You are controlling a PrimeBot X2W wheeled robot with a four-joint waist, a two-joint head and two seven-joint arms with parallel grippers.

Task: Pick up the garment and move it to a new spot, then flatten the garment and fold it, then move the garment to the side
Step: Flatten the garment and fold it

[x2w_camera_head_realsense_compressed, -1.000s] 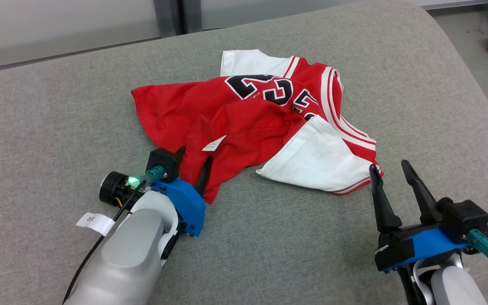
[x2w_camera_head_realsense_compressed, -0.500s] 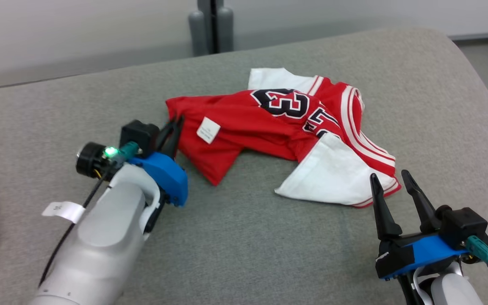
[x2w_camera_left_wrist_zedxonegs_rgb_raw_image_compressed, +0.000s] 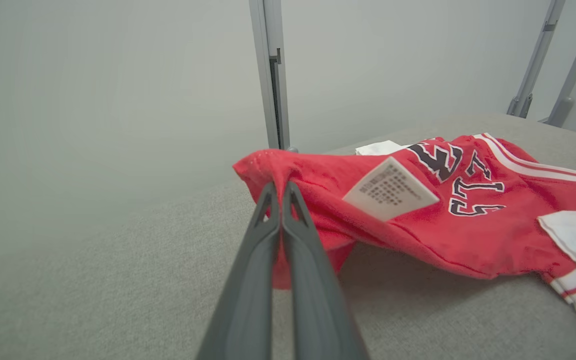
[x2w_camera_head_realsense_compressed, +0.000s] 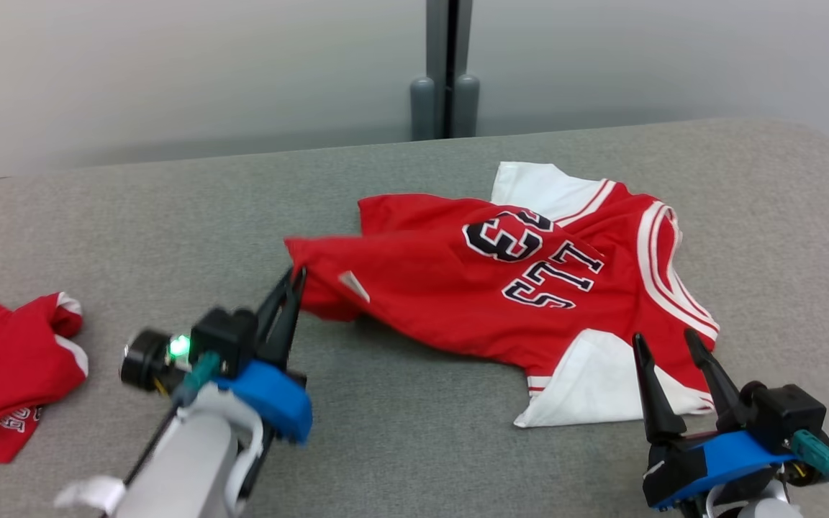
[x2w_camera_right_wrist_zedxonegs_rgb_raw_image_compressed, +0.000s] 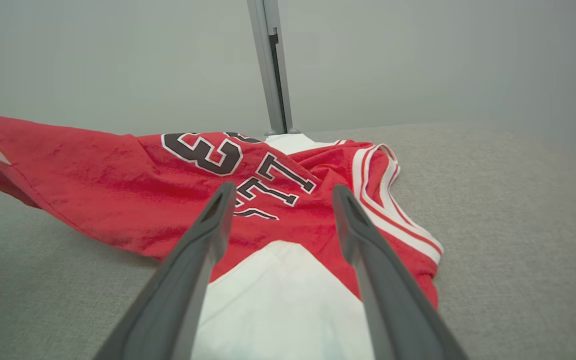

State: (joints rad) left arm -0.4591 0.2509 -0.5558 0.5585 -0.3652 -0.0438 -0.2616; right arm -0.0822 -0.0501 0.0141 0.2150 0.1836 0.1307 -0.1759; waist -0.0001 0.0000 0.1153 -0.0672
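The garment [x2w_camera_head_realsense_compressed: 458, 280] is a red jersey with white sleeves and black lettering, spread across the grey padded surface [x2w_camera_head_realsense_compressed: 414, 446]. My left gripper [x2w_camera_head_realsense_compressed: 293, 277] is shut on the garment's left hem corner, which is lifted off the surface; in the left wrist view the two fingers [x2w_camera_left_wrist_zedxonegs_rgb_raw_image_compressed: 280, 192] pinch red cloth [x2w_camera_left_wrist_zedxonegs_rgb_raw_image_compressed: 468, 225] beside a white care label [x2w_camera_left_wrist_zedxonegs_rgb_raw_image_compressed: 390, 189]. My right gripper [x2w_camera_head_realsense_compressed: 666, 344] stands open at the lower right, just over the white sleeve [x2w_camera_head_realsense_compressed: 601, 385]. The right wrist view shows its gripper [x2w_camera_right_wrist_zedxonegs_rgb_raw_image_compressed: 280, 192] spread above the garment [x2w_camera_right_wrist_zedxonegs_rgb_raw_image_compressed: 118, 185], holding nothing.
Another red garment [x2w_camera_head_realsense_compressed: 4, 374] lies at the surface's left edge. A grey wall with a vertical post [x2w_camera_head_realsense_compressed: 447, 68] runs behind the surface. Bare grey padding lies between my two arms and left of the held corner.
The left gripper closed on the garment's hem and pulled it up and leftward, stretching the cloth out. The head camera turned left, bringing another red garment into view. The right gripper stayed open.
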